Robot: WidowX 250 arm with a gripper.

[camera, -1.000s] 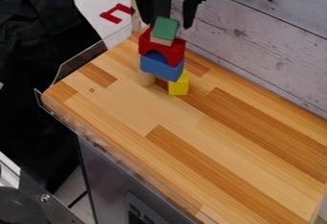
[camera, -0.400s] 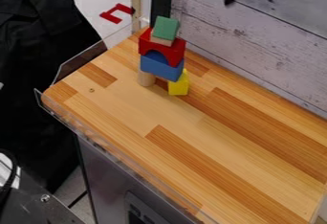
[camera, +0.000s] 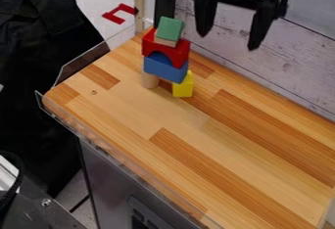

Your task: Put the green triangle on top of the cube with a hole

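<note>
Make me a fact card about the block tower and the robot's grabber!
Top: green block
Under it: pale wooden piece
Next: red arch
Below that: blue block
Bottom: tan cylinder and yellow block
Standing on: wooden tabletop
Grabber: open, holding nothing, up and to the right of the tower in the picture

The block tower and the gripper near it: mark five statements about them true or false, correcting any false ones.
1. The green block is at the top of the tower. True.
2. The blue block sits above the red arch. False: the red arch sits on the blue block.
3. A plain wooden cylinder stands below the blue block. True.
4. The gripper is holding the green block. False: it is open and empty.
5. The yellow block is lower than the red arch. True.
</note>
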